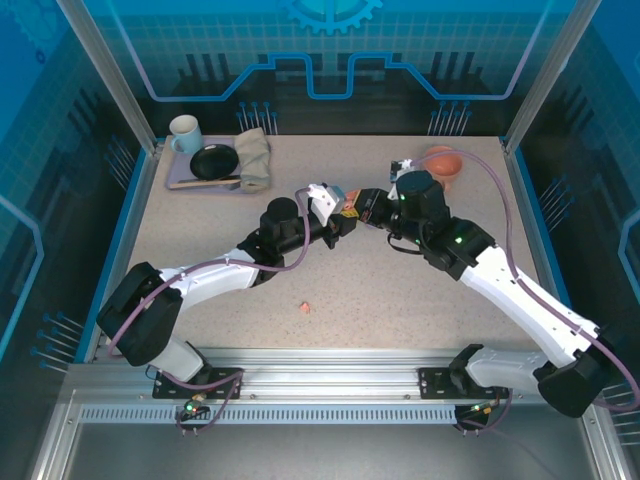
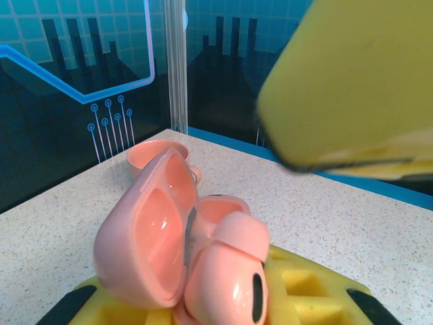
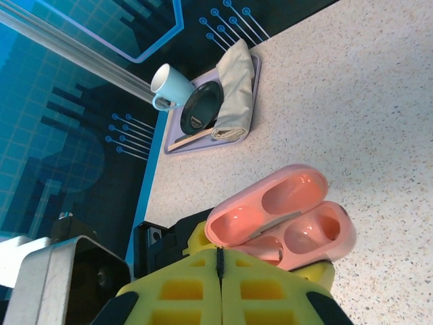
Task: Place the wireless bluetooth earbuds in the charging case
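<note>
Charging case [image 3: 270, 217] clamped in left fingers [image 2: 304, 284] | right fingers [image 3: 183, 291] together near it | earbud [image 1: 303, 307] loose on table [image 1: 400, 300]

Robot lab test cell: speckled beige stone-look tabletop [image 1: 400, 300], extruded aluminium rail [image 1: 330, 360] along its near edge, blue circuit-print wall panels [image 1: 200, 50] behind and either side of it.

A tray [image 1: 182, 184] at the table's [image 1: 400, 290] far left carries a mug [image 1: 184, 133], black plate [image 1: 214, 162] and folded cloth [image 1: 253, 158].
</note>
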Available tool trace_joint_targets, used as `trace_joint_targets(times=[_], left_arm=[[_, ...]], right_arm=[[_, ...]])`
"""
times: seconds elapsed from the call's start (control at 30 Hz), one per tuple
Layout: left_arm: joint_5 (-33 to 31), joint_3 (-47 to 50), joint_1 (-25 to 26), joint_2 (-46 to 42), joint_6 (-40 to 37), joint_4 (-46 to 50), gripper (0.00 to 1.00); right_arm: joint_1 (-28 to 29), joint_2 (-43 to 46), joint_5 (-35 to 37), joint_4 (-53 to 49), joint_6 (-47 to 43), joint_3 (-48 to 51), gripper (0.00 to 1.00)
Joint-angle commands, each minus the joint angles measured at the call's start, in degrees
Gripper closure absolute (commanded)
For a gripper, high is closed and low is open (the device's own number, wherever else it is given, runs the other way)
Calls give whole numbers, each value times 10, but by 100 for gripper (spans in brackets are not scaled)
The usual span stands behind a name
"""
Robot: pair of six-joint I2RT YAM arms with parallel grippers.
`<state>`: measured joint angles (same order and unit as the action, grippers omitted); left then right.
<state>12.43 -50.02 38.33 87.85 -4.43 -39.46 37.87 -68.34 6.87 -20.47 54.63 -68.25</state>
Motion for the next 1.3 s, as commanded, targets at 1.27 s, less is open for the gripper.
trace_joint_targets(times=[1.27], left_arm=[[-29,15,0,-14,15,-12,100]], right_arm=[[-45,42,59,-88,19,57,88]])
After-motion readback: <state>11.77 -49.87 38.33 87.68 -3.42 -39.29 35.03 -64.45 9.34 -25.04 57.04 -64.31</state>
